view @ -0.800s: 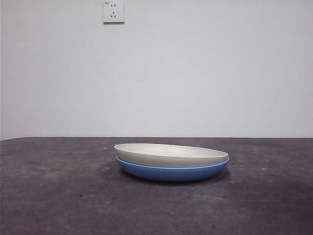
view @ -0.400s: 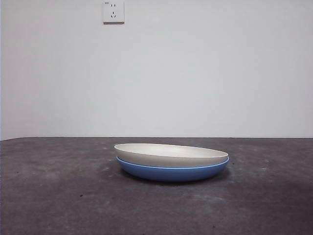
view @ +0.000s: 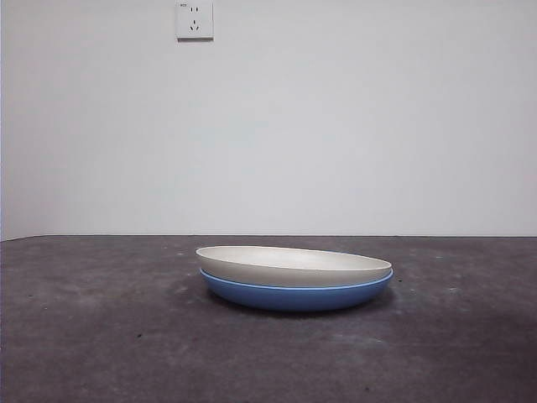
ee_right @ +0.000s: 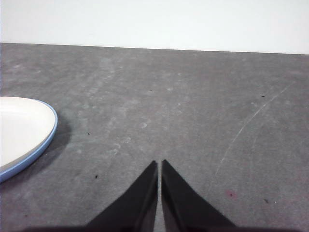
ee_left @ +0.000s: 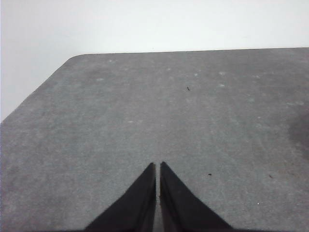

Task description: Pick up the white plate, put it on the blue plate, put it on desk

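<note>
The white plate [view: 294, 265] rests nested on the blue plate [view: 295, 295] in the middle of the desk [view: 101, 336]. In the right wrist view the white plate [ee_right: 19, 125] and the blue plate's rim [ee_right: 29, 157] show at the side. My right gripper [ee_right: 159, 166] is shut and empty, above bare desk, apart from the plates. My left gripper [ee_left: 157, 167] is shut and empty over bare desk [ee_left: 145, 106], with no plate in its view. Neither gripper shows in the front view.
A white wall with a socket [view: 195, 19] stands behind the desk. The desk's far edge and rounded corner [ee_left: 77, 57] show in the left wrist view.
</note>
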